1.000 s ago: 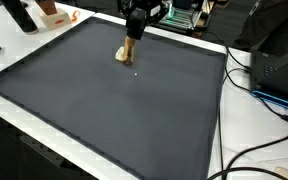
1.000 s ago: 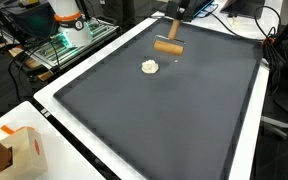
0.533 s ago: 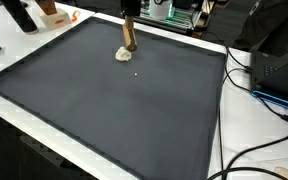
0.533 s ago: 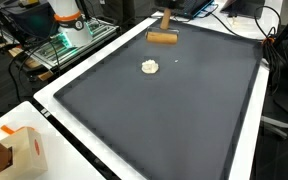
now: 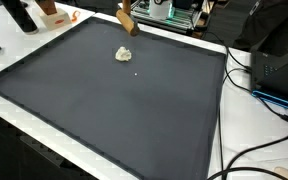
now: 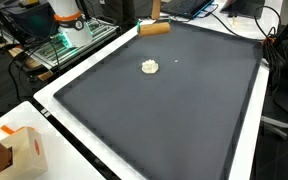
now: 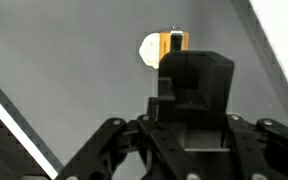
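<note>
Held wooden tool [image 6: 154, 28] in clenched gripper [image 7: 174, 55], clear above black mat [image 5: 134, 115], near white lump [image 5: 123, 54].

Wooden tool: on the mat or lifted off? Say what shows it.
Lifted off: the wooden tool hangs in the air above the mat's far edge, apart from the white lump.

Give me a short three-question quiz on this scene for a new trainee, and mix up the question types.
1. True or false: the wooden piece rests on the white lump.
2. What does the gripper hold? A) the white lump B) the wooden piece C) nothing
3. Fill in: the white lump lies on the dark ___.
Key: 1 false, they are apart; 2 B; 3 mat.
</note>
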Robot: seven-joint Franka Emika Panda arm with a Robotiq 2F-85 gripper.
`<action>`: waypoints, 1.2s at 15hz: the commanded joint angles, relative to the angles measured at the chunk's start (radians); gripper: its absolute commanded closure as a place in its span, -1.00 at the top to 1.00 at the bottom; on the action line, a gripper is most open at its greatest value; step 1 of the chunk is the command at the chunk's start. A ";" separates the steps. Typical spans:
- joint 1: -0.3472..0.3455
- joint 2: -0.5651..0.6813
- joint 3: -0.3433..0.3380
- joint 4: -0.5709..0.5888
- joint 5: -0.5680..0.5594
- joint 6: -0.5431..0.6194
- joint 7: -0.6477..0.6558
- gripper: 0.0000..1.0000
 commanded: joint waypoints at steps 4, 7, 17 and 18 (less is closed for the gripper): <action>0.006 -0.074 -0.035 -0.054 0.056 0.009 -0.158 -0.02; 0.006 -0.108 -0.048 -0.080 0.075 0.009 -0.200 -0.02; 0.004 -0.008 -0.061 -0.199 0.106 0.185 -0.399 -0.52; -0.002 0.006 -0.060 -0.215 0.094 0.216 -0.418 -0.52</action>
